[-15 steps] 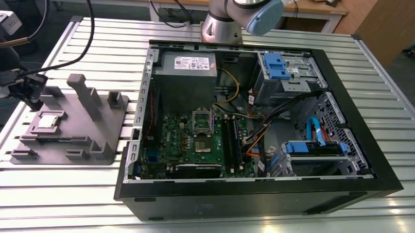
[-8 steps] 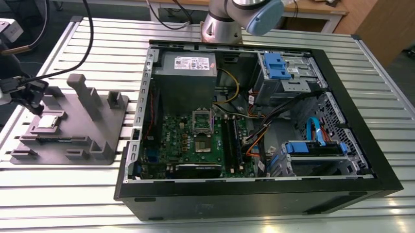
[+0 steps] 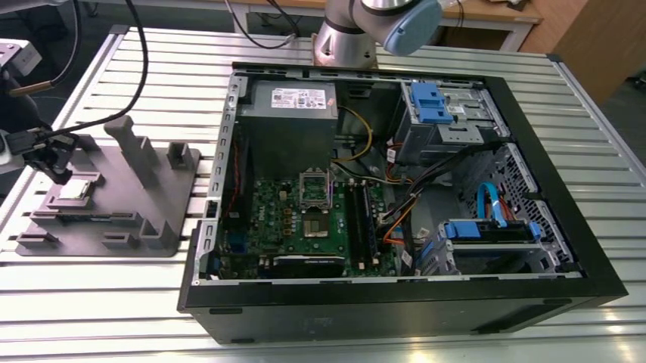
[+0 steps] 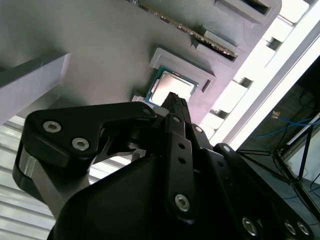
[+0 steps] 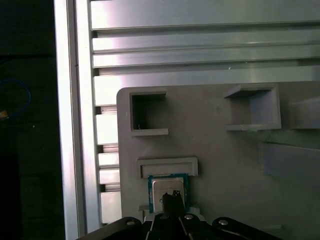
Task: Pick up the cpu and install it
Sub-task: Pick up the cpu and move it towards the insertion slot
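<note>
Cpu (image 3: 78, 189): silver top, flat, seated in tray (image 3: 180, 193) recess.

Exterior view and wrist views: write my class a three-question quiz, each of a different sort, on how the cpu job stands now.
1. True or false: the cpu lies flat on the tray, metal top up.
2. What is the gripper nearest to? A the cpu; B a fan; C a screwdriver.
3. Fill in: in the exterior view, the tray sits on the ____ of the case.
Key: 1 true; 2 A; 3 left.
</note>
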Robot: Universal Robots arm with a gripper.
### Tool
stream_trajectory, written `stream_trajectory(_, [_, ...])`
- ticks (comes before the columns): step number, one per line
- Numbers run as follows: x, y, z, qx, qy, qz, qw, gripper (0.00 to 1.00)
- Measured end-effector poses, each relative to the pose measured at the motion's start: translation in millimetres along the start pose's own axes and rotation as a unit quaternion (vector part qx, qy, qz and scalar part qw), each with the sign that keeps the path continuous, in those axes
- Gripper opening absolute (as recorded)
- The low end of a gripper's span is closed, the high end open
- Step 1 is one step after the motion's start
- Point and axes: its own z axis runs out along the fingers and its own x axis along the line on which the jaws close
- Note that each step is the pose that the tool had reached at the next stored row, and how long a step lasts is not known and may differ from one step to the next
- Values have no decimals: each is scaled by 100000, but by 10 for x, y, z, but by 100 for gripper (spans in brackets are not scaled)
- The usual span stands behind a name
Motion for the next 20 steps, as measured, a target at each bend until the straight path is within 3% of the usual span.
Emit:
stream_trajectory(8, [0, 0, 3, 5, 1, 0, 100000, 11])
stream_trajectory(10, [0, 0, 4, 2, -1, 0, 100000, 16])
stream_trajectory(12, [0, 0, 4, 4, 1, 1, 100000, 29])
stream_trajectory(13, [0, 0, 4, 5, 2, -1, 100000, 29])
stream_trajectory(15, [0, 0, 5, 1, -1, -2, 100000, 41])
stream_trajectory(18, [0, 0, 5, 1, -2, 0, 100000, 47])
stream_trajectory(20, [0, 0, 5, 3, 1, 0, 100000, 58])
